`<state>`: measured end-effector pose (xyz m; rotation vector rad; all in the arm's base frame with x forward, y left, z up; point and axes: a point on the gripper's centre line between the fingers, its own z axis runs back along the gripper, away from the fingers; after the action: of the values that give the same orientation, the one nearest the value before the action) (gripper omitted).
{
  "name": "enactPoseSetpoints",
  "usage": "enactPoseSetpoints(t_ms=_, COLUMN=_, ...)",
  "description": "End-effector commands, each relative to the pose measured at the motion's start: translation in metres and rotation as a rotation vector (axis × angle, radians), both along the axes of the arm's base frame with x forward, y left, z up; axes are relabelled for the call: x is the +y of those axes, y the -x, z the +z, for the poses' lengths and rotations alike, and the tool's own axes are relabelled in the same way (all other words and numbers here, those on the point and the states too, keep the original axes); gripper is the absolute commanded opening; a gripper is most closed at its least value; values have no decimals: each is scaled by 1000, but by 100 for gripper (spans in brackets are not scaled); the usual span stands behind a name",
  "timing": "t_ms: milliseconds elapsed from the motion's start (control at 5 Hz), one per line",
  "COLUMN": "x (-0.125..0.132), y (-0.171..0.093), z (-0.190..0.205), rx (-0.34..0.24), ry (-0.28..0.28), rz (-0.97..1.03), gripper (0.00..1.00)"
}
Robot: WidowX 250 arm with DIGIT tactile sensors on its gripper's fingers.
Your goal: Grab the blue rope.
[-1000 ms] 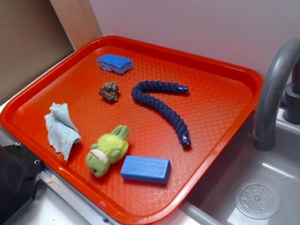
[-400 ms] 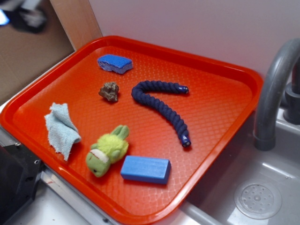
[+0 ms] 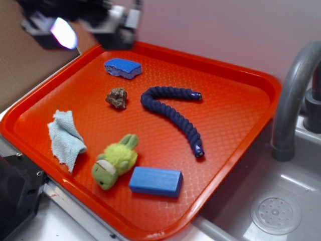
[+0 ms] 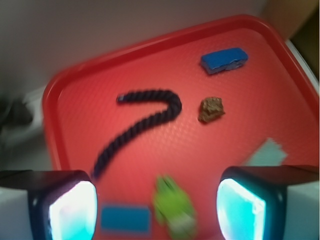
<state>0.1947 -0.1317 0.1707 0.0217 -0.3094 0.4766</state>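
Observation:
The blue rope [image 3: 173,115] is a dark navy twisted cord lying in a curve on the middle of the red tray [image 3: 235,108], with shiny bound ends. It also shows in the wrist view [image 4: 140,125]. My gripper [image 3: 80,25] is high above the tray's far left corner, blurred, well away from the rope. In the wrist view my gripper [image 4: 157,210] is open and empty, its two fingers wide apart at the bottom edge.
On the tray lie a blue sponge [image 3: 123,68], a brown rock [image 3: 117,98], a light blue cloth [image 3: 65,138], a green plush toy [image 3: 115,160] and a bright blue block [image 3: 155,182]. A grey faucet [image 3: 293,100] and a sink [image 3: 273,213] stand at the right.
My gripper has come into the exterior view at the top left and moved rightward toward the tray's far corner. The things on the tray have not moved.

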Motion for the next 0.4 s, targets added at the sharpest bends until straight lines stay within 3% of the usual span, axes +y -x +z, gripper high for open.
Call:
enactPoseSetpoints(t_ms=0, x=-2, y=-45, z=-40, rx=-85, ry=-16, rz=159, gripper=100)
enactPoseSetpoints(t_ms=200, x=-4, y=-53, z=-58, rx=-78, ry=-19, rz=170, gripper=100)
